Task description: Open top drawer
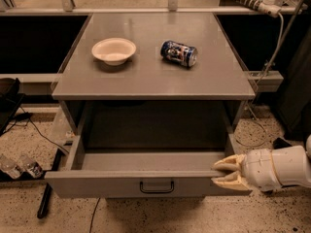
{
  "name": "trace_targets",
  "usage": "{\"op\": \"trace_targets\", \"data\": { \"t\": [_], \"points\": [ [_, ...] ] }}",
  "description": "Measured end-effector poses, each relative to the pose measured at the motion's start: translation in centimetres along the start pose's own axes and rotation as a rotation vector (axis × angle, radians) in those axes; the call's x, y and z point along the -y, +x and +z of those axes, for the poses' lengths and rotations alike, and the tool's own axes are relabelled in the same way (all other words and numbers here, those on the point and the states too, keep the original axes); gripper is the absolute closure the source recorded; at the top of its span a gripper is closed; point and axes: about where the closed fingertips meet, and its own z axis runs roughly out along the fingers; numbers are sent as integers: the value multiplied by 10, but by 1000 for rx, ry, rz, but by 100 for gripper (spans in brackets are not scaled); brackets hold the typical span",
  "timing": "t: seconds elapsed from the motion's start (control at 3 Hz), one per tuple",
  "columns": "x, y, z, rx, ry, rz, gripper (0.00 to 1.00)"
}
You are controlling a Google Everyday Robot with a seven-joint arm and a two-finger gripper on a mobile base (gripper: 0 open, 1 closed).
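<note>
Two things sit on the table: a cream bowl at 9 o'clock of the top's middle and a blue can lying on its side at 3 o'clock, well apart from each other. Below the top, at your 6 o'clock, the top drawer stands pulled far out, its plain grey inside bare and its black loop handle centred on the front. Your pincer comes in from 4 o'clock on a white arm and lies over the right end of the drawer front, parted only narrowly. You cannot tell whether it touches the metal. Nothing stands between it and the handle.

Around the table, a power strip and its pale cable hang at 1 o'clock. A dark cable trails over the speckled floor at 9 o'clock, with clear plastic litter and a black rod near the drawer's left corner at 8 o'clock.
</note>
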Motion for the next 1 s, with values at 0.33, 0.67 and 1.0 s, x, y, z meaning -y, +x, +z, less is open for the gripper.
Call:
{"op": "trace_targets", "data": {
  "t": [0.33,0.67,1.0],
  "points": [
    [0,0,0,0,0,0,40],
    [-13,11,-3,39,-24,-13,16],
    [-26,13,-2,68,-43,-15,20]
  ]
}}
